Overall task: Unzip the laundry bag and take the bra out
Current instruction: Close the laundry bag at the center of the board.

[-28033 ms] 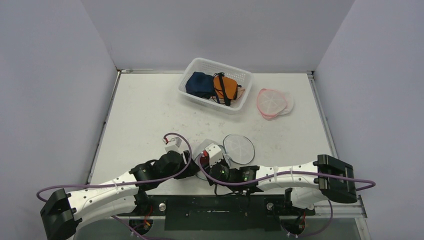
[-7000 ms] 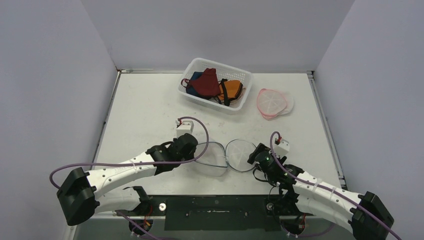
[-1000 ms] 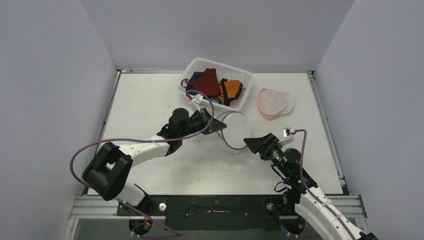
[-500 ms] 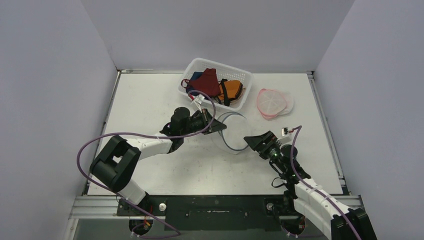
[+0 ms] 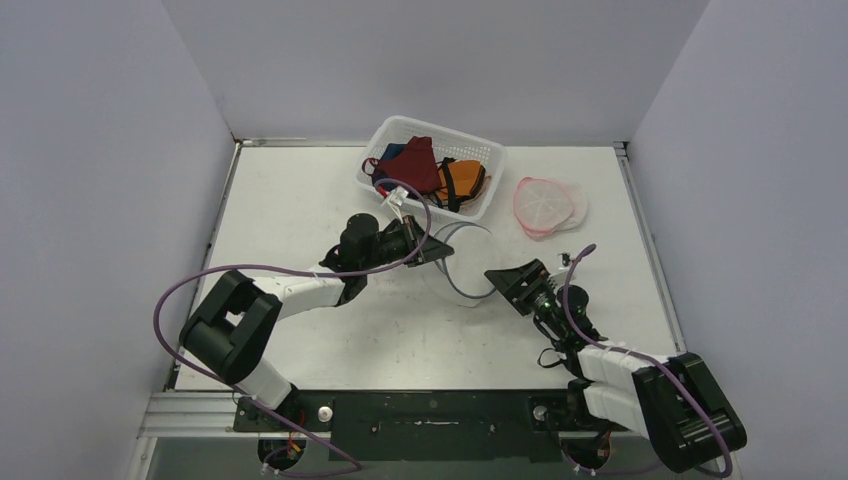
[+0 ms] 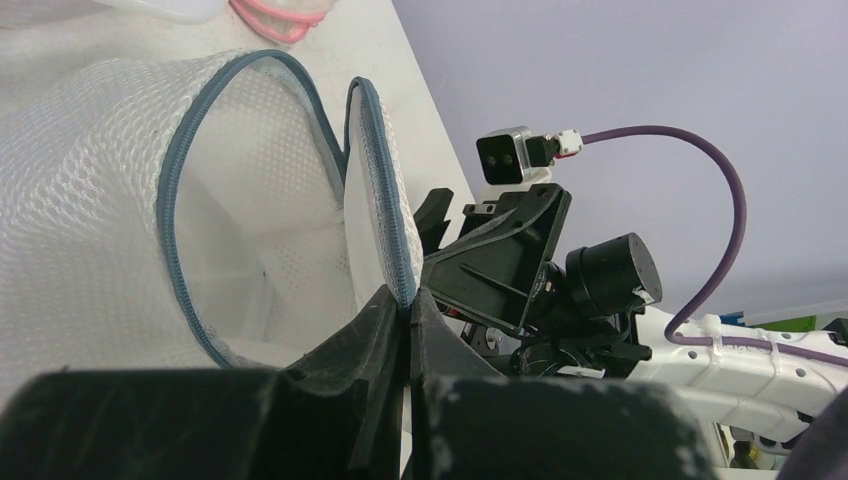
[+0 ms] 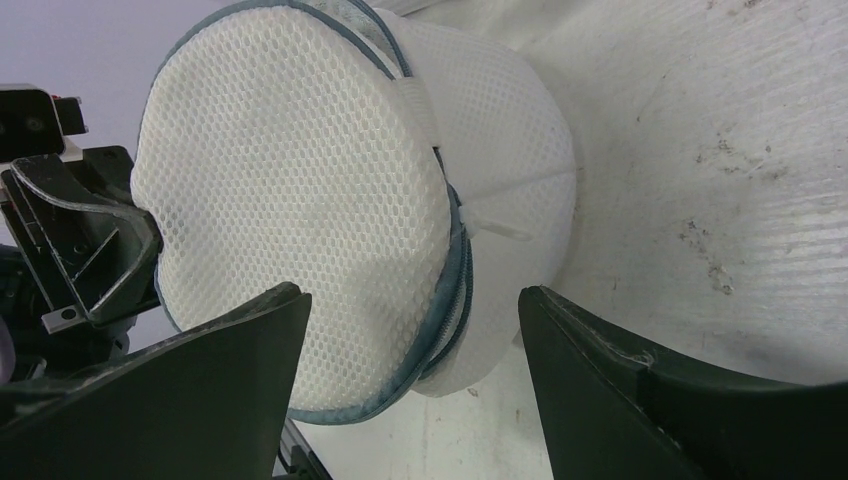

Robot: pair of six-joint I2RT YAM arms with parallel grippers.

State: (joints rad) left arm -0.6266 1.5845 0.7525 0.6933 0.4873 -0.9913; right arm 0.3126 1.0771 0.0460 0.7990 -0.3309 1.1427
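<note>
The white mesh laundry bag (image 5: 463,262) with a blue-grey zipper is lifted off the table's middle, its mouth gaping and nothing showing inside (image 6: 250,200). My left gripper (image 5: 436,250) is shut on the bag's zipper rim (image 6: 404,285). The right gripper (image 5: 498,277) is open just right of the bag. In the right wrist view its fingers (image 7: 235,360) straddle the bag's lower zipper edge (image 7: 455,300) without touching it. A dark red bra (image 5: 415,165) lies on top in the white basket (image 5: 486,152).
The basket at the back also holds an orange garment (image 5: 462,180) and a navy one (image 5: 392,153). A pink-rimmed mesh bag (image 5: 545,205) lies at the back right. Grey walls close in the table on three sides.
The right gripper has come in closer to the bag, its arm has dropped lower, and its jaws have opened much wider. The left gripper has taken hold of the rim.
</note>
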